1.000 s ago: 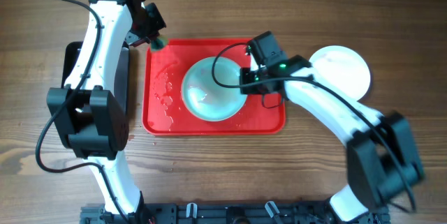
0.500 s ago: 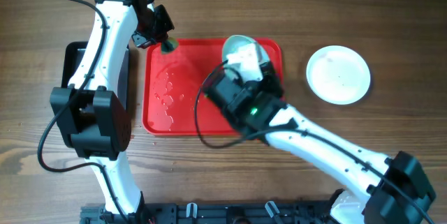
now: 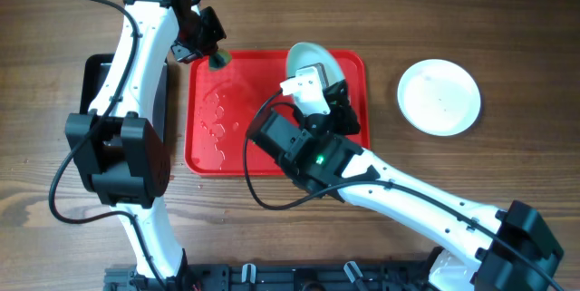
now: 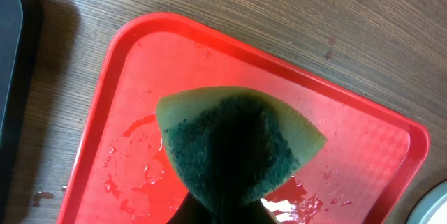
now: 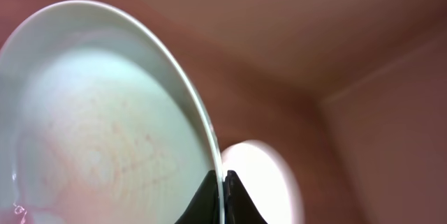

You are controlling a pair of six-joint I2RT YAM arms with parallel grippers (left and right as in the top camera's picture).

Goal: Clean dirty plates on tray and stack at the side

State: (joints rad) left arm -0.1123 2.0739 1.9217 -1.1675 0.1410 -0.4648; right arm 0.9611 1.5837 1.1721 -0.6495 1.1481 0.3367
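Overhead: the right gripper [image 3: 314,79] holds the pale aqua plate [image 3: 306,57] tilted above the red tray [image 3: 208,150] near its far edge. Left wrist: the left gripper [image 4: 223,213] clamps a green sponge [image 4: 234,147] over the wet tray. Right wrist: fingers [image 5: 206,199] pinch the plate's rim, with faint smears inside.

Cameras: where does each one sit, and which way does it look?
Overhead: above the table, looking straight down; both arms show.
Left wrist: on the left arm, looking past the left gripper and sponge onto the red tray.
Right wrist: on the right arm, looking along the right gripper pinching the aqua plate.
Shared: overhead and left wrist both show sponge and tray.
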